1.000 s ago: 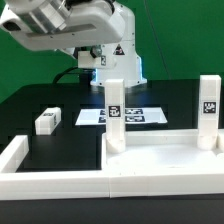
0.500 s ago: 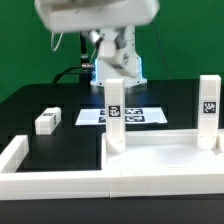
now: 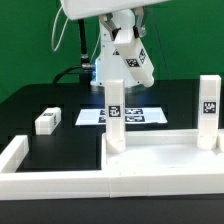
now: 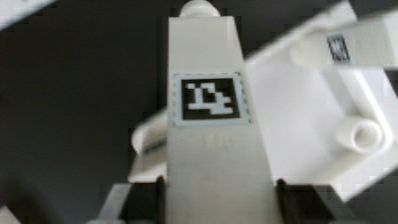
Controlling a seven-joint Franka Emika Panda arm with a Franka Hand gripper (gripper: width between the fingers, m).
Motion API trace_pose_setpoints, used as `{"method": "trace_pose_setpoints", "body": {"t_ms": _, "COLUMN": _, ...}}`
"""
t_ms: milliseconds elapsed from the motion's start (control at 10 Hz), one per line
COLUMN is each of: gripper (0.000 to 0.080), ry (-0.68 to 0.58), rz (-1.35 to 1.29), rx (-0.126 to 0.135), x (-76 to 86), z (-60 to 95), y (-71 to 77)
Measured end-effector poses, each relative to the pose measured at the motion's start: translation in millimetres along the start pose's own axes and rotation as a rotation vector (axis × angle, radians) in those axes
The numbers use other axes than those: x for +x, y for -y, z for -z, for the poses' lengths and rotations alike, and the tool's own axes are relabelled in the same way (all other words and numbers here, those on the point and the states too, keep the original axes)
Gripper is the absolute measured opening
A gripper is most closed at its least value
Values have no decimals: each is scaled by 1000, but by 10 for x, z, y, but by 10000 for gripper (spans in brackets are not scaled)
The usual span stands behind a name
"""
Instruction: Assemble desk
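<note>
Holding a white square desk leg [image 4: 210,120] in the air behind the half-built desk.
The white tabletop [image 3: 165,162], rim up, lies on the black worktop [image 3: 60,145] toward the exterior view's right. A tagged standing leg [image 3: 115,115] rises upright at one far corner and a second standing leg [image 3: 208,110] at the other, while a loose leg [image 3: 47,121] lies apart to the left. The fingers [image 4: 146,198] are partly closed, clamping the desk leg on two opposite sides near one end, clear of its black-and-white tag.
</note>
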State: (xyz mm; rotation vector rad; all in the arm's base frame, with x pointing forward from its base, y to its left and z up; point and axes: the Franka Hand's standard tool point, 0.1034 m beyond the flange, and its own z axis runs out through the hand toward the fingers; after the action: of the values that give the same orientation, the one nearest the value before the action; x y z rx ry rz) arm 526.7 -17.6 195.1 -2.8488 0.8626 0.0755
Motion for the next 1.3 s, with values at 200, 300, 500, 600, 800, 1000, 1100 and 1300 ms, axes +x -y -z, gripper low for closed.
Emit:
{"method": "trace_pose_setpoints", "body": {"t_ms": 200, "gripper": 290, "ry": -188, "rz": -16, "rx": -38, "x": 151, "z": 120, "y": 352}}
{"method": "trace_pose_setpoints", "body": {"t_ms": 300, "gripper": 290, "ry": -243, "rz": 24, "rx": -94, "x": 220, "z": 183, "y": 431}}
{"method": "trace_pose_setpoints", "body": {"t_ms": 500, "gripper": 290, "ry": -378, "rz": 176, "rx": -144, "x": 294, "z": 214, "y": 550}}
{"method": "trace_pose_setpoints", "body": {"t_ms": 600, "gripper": 290, "ry": -428, "rz": 133, "rx": -98, "x": 259, "z": 169, "y": 603}}
{"method": "trace_pose_setpoints", "body": {"t_ms": 800, "gripper": 290, "ry": -429, "rz": 142, "rx": -85, "x": 231, "z": 127, "y": 618}}
{"method": "trace_pose_setpoints", "body": {"t_ms": 1000, "gripper": 290, "ry": -453, "rz": 220, "rx": -119, "x": 241, "z": 17, "y": 865}}
{"method": "trace_pose_setpoints", "body": {"t_ms": 1100, "gripper": 290, "ry": -480, "rz": 295, "rx": -142, "x": 291, "z": -42, "y": 1123}}
{"method": "trace_pose_setpoints", "body": {"t_ms": 1300, "gripper": 290, "ry": -486, "rz": 345, "rx": -135, "x": 187, "z": -167, "y": 1511}}
